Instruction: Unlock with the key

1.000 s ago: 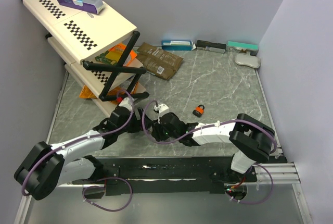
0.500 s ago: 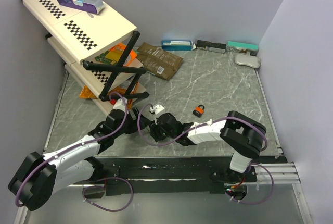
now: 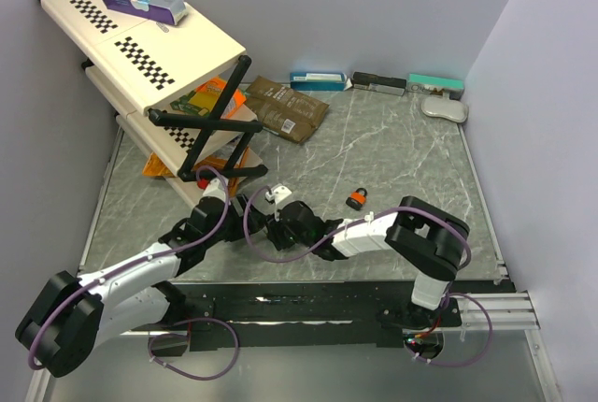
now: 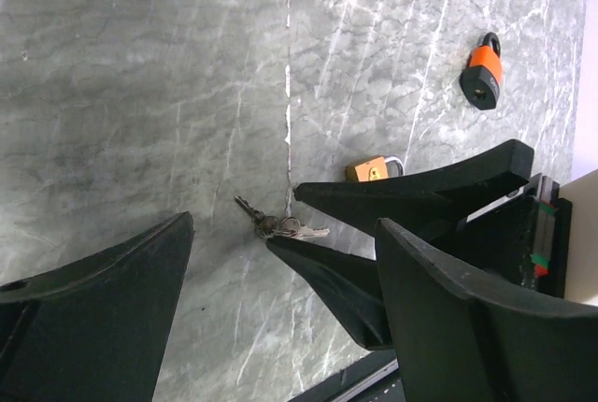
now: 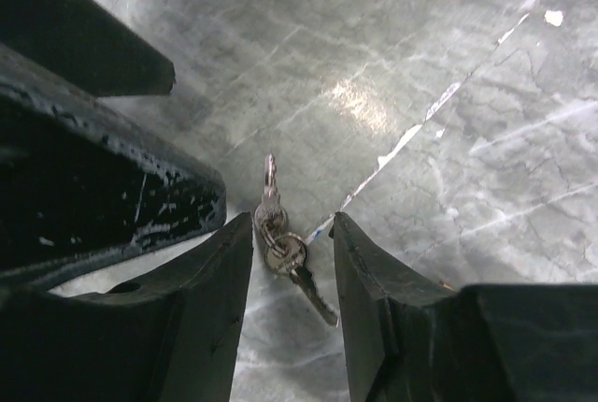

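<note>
Both right tool (image 5: 291,229) fingers (image 5: 210,308) straddle the keys (image 4: 280,226), slightly open and empty; pinching likely comes next, padlock (image 4: 374,169) at two o'clock.

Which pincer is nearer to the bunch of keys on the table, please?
Right. The keys lie on the table between the open fingertips of the right pincer; the left pincer, also open, stands farther back, the keys beyond its fingertips.

My black fingers (image 4: 98,313) are hanging wide apart at the bottom. At centre, the other arm's black fingers (image 4: 411,198) are flanking a silver key bunch (image 4: 278,226) on the grey marble tabletop (image 4: 140,93). A brass padlock (image 4: 372,170) is lying right of centre, and an orange-and-black padlock (image 4: 482,75) at upper right.
</note>
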